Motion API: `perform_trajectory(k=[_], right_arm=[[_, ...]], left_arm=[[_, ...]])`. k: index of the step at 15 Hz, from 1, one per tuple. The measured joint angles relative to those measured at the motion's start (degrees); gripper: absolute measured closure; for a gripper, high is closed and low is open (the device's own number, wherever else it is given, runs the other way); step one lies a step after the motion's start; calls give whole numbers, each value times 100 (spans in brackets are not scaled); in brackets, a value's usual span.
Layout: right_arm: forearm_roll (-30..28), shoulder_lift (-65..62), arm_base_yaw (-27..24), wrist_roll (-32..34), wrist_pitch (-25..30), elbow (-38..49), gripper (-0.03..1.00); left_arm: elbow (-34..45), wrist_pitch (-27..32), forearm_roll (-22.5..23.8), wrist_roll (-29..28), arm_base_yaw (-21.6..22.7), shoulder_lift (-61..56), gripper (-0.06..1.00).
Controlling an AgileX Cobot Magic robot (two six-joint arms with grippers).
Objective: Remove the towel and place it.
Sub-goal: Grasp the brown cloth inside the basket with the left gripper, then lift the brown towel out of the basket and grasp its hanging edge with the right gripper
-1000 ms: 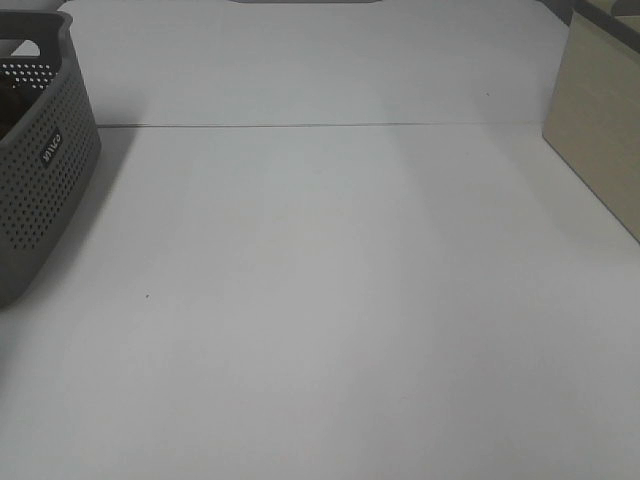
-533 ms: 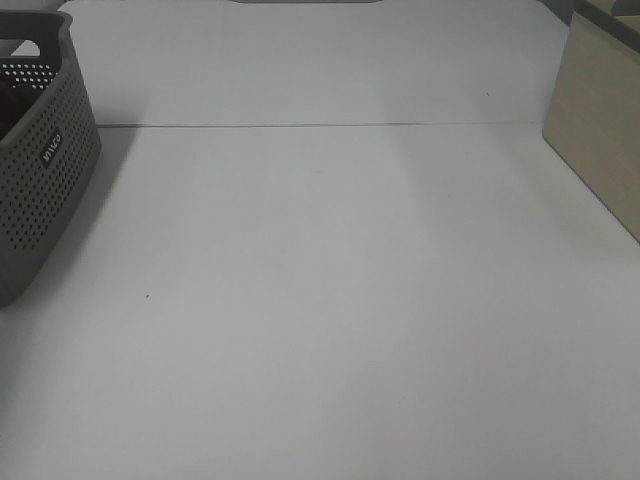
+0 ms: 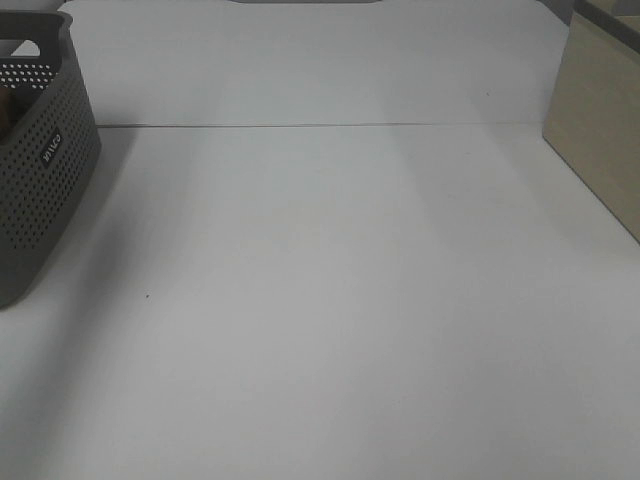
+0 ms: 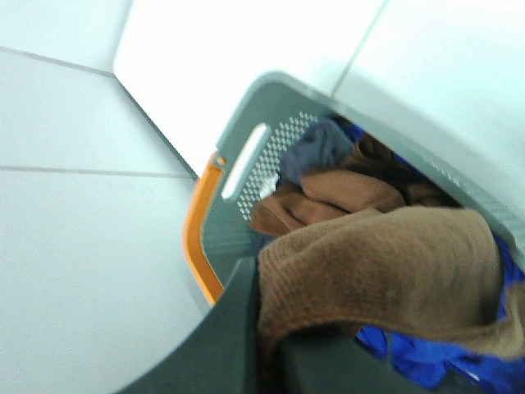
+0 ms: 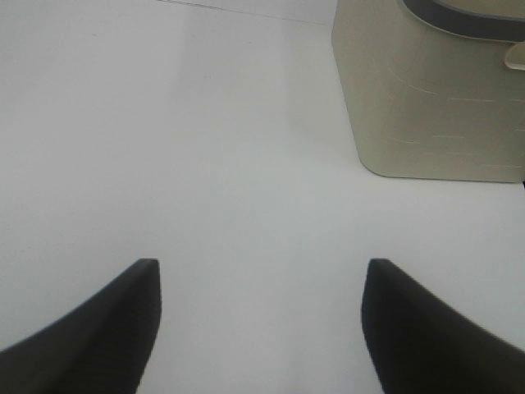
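In the left wrist view my left gripper (image 4: 271,349) is shut on a fold of the reddish-brown towel (image 4: 385,263), held over the grey basket (image 4: 246,123). More brown folds (image 4: 328,197) lie lower in the basket, with a grey-blue cloth (image 4: 316,148) and bright blue fabric (image 4: 426,361). In the exterior view the basket (image 3: 40,190) stands at the far left, with a sliver of brown towel (image 3: 4,106) at its rim; neither gripper shows there. My right gripper (image 5: 258,295) is open and empty above the white table (image 5: 205,164).
A beige box (image 3: 600,130) stands at the table's right edge; it also shows in the right wrist view (image 5: 426,98). The basket has an orange rim piece (image 4: 197,230) and a handle slot (image 4: 246,152). A seam (image 3: 320,125) crosses the table.
A sliver of brown towel has come into view at the basket's rim in the exterior view, and the basket has not moved. My left gripper has moved up and sideways and turned.
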Motion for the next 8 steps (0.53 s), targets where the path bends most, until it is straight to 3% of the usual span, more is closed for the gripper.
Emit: perform_trajectory(k=[5, 8], right_arm=[[0, 0, 0, 0, 0, 0, 29], [29, 126, 0, -80, -29, -17, 29]], left_arm=[[0, -647, 40, -17, -1346, -825, 94], [0, -567, 52, -17, -2378, -739, 94]])
